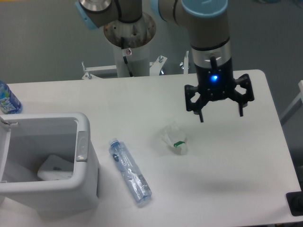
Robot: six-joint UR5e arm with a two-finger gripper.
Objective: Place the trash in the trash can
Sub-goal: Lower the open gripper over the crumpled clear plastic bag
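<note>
The tool (220, 113) hangs above the surface (246, 161) toward its far right part, fingers spread wide and pointing down, grasping nothing. A blue light glows on the wrist above it.

The wrapper (173, 137), a small crumpled clear piece with a green mark, lies on the surface near the middle, below and left of the tool and apart from it.

The flat bottle (129, 171) lies nearer the front edge, left of the wrapper. It runs at a slant, its bluish cap end pointing toward the far left and its other end toward the front edge. It is just beside the bin but not touching it.

The bin (47, 120), white with a thick rounded rim, stands at the front left corner. A grey latch strip sits on its right side, facing the flat bottle. Something white lies inside at the bottom; what it is cannot be told.

A blue-labelled bottle (7, 100) shows partly at the left edge, behind the bin.
</note>
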